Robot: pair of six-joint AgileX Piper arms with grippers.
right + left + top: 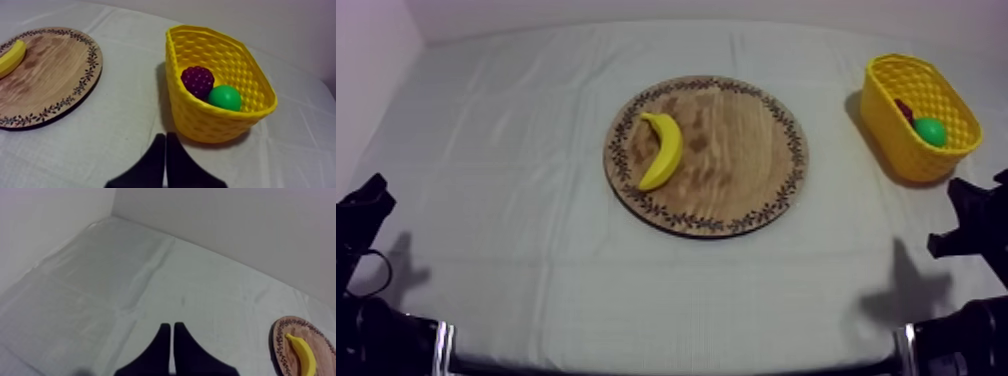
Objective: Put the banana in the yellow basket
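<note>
Nothing of the task is looking done yet. The banana (662,150) is lying flat on the wooden board (736,150), on the half nearer my left arm, with its curve running alongside the patterned rim. Neither hand is touching it.

The left hand (171,325) is hanging low over bare surface (536,250) with its fingers pressed together into a narrow wedge, gripping nothing; the board is lying well apart from it. The right hand (165,135) is likewise pressed together and empty, pointing at the gap between the board and the yellow basket (896,140).

So the whole job is waiting, as I judge it: reaching, pinching the banana, lifting, carrying it across and letting go.

The basket is standing at my right side, well apart from the board, and it is already holding two things: a purple knobbly fruit (197,80) and a green round fruit (225,96), touching each other. They are sitting toward one end, leaving the other end of the basket floor bare, so there is probably room for the banana.

Nothing is standing between board and basket. The basket's tall wall is the one thing the carry would need to clear.
</note>
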